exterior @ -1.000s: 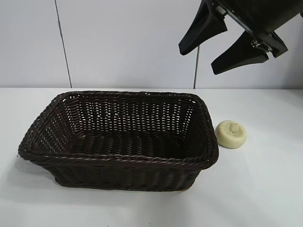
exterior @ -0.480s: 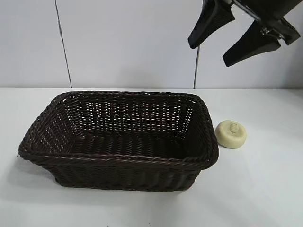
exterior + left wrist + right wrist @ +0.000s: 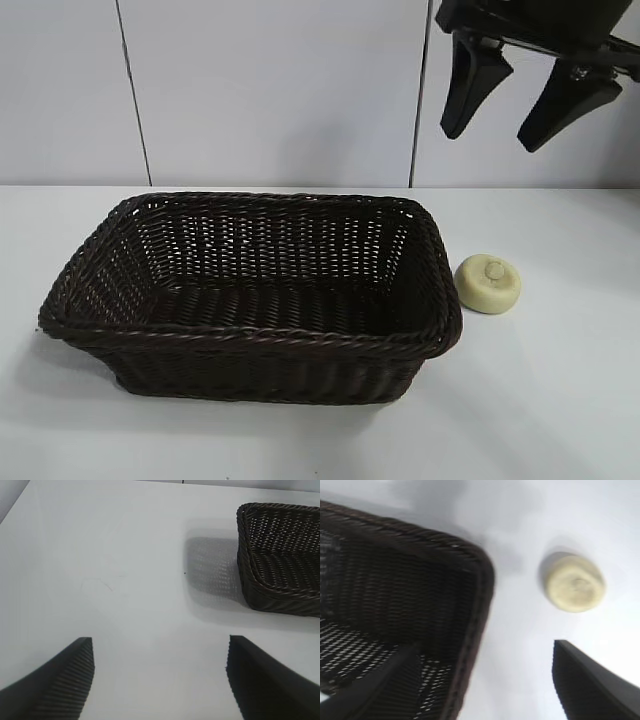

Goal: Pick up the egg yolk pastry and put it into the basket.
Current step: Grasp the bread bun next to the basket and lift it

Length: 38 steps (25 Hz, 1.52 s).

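The egg yolk pastry [image 3: 488, 283], a small pale cream bun with a round mark on top, lies on the white table just right of the basket [image 3: 250, 340]. That basket is dark brown wicker, rectangular, with nothing inside. High above the pastry hangs my right gripper [image 3: 490, 142], open and holding nothing. Its wrist view shows the pastry [image 3: 574, 582] beyond the gripper [image 3: 485, 652], beside the basket's corner [image 3: 475, 575]. My left gripper [image 3: 160, 647] is open over bare table, left of the basket [image 3: 280, 580]; the exterior view does not show it.
White table [image 3: 560, 400] spreads around the basket, with a panelled white wall [image 3: 270, 90] behind it. Bare tabletop [image 3: 100, 570] lies under the left gripper.
The right gripper has moved to the right and turned so its fingers point more steeply down, ending above the pastry. Basket and pastry have stayed put.
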Tool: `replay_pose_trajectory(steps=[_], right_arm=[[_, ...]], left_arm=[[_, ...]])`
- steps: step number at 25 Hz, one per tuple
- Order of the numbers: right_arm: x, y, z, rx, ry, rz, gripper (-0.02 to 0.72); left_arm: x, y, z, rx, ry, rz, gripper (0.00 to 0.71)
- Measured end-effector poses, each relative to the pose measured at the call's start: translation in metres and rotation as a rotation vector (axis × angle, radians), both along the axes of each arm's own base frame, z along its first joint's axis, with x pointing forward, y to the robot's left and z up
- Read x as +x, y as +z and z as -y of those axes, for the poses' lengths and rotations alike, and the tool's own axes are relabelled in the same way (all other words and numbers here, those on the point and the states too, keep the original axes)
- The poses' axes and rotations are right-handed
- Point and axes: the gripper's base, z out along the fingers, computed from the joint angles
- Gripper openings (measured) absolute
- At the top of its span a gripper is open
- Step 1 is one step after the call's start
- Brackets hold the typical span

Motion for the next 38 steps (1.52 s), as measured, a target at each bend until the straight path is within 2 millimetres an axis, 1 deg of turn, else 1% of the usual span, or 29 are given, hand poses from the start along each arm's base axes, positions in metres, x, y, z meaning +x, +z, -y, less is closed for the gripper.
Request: replay_pose_trajectory(steps=[7,10,15,19,24,28,30,32,35,37,38], right_arm=[[0.019,-0.020,0.036,-0.011,-0.110,-0.042,0.529],[0.025,-0.029,0.043,0.001,-0.138,-0.053,0.529],[0.036,-0.050,0.040,0.033,-0.159,-0.070,0.529],[0.046,-0.071,0.039,0.043,-0.174,-0.084,0.529],[0.058,-0.109,0.035,0.076,-0.203,-0.144,0.529],[0.063,-0.139,0.033,0.083,-0.221,-0.195,0.529],[0.064,-0.149,0.033,0.079,-0.223,-0.217,0.529],[0.065,-0.157,0.033,0.076,-0.225,-0.229,0.529],[0.066,-0.159,0.033,0.066,-0.231,-0.225,0.526],[0.066,-0.159,0.034,0.052,-0.238,-0.225,0.486],[0.066,-0.160,0.035,0.043,-0.242,-0.225,0.440]], left_arm=[[0.000,0.000,0.000,0.000,0.000,0.000,0.540],[0.000,0.000,0.000,-0.001,0.000,0.000,0.540],[0.000,0.000,0.000,-0.001,0.000,0.000,0.540],[0.000,0.000,0.000,-0.001,0.000,0.000,0.540],[0.000,0.000,0.000,-0.001,0.001,0.000,0.540],[0.000,0.000,0.000,-0.001,0.001,0.000,0.540],[0.000,0.000,0.000,-0.001,0.001,0.000,0.540],[0.000,0.000,0.000,-0.002,0.001,0.000,0.540],[0.000,0.000,0.000,-0.002,0.001,0.000,0.540],[0.000,0.000,0.000,-0.002,0.001,0.000,0.540],[0.000,0.000,0.000,-0.002,0.001,0.000,0.540]])
